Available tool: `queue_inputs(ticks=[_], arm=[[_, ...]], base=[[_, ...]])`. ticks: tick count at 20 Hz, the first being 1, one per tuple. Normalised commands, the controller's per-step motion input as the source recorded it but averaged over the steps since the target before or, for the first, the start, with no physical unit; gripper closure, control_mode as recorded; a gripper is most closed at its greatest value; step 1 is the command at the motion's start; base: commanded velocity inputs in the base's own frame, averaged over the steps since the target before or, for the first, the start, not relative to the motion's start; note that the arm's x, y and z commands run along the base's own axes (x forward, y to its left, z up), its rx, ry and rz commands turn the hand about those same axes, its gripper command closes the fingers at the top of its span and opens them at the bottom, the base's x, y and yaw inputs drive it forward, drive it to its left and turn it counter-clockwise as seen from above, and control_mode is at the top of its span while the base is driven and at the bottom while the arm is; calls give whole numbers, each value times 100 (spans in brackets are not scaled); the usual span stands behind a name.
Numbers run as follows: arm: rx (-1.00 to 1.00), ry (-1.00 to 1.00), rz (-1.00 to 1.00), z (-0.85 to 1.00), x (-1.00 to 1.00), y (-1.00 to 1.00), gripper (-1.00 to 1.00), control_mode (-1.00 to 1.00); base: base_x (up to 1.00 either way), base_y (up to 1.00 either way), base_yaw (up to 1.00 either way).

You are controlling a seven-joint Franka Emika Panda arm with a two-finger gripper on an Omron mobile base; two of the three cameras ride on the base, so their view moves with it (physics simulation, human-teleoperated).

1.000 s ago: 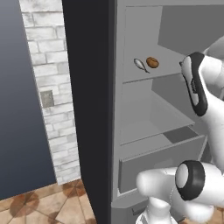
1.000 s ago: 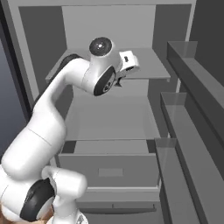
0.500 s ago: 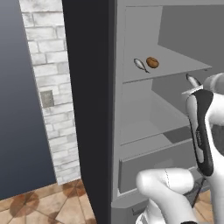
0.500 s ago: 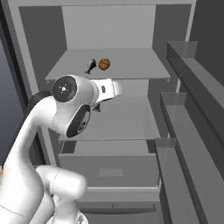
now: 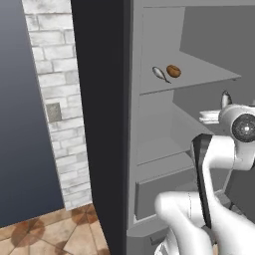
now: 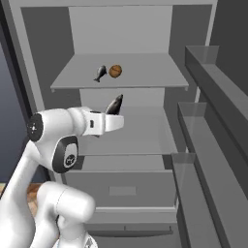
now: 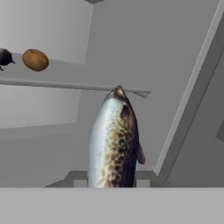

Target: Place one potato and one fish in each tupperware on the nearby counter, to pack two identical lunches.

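Your gripper [image 6: 112, 116] is clamped on a fish [image 6: 115, 104], which sticks up out of the hand with its head topmost. You see this best in the hand view, where the speckled silver-and-brown fish [image 7: 113, 142] rises from between the fingers against the grey fridge wall; the finger tips themselves show on either side of its body. From the right base view the held fish hangs in front of the middle shelf [image 6: 131, 135] of the open fridge, with the white arm bent across from the left. From the left base view you catch just its tip above the wrist at the far right [image 5: 225, 98]. A second fish [image 6: 100, 73] and a potato [image 6: 115, 71] lie side by side, close but apart, on the upper shelf [image 6: 145, 72], the fish on the left. The left base view alone shows you the white brick wall [image 5: 57, 99] and tiled floor [image 5: 50, 234] left of the fridge; the right base view alone shows the door racks [image 6: 208, 126] on the right.
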Motion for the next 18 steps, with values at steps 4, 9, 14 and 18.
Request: queue_inputs(ticks=[4, 9, 14, 18], arm=[[2, 7, 0, 5, -33, -2, 100, -100], [0, 0, 0, 0, -22, 0, 100, 100], [0, 0, 0, 0, 0, 0, 100, 100], [0, 0, 0, 0, 0, 0, 100, 100]], base=[[0, 0, 0], [-22, 0, 3], [-58, 21, 6], [-49, 36, 5]])
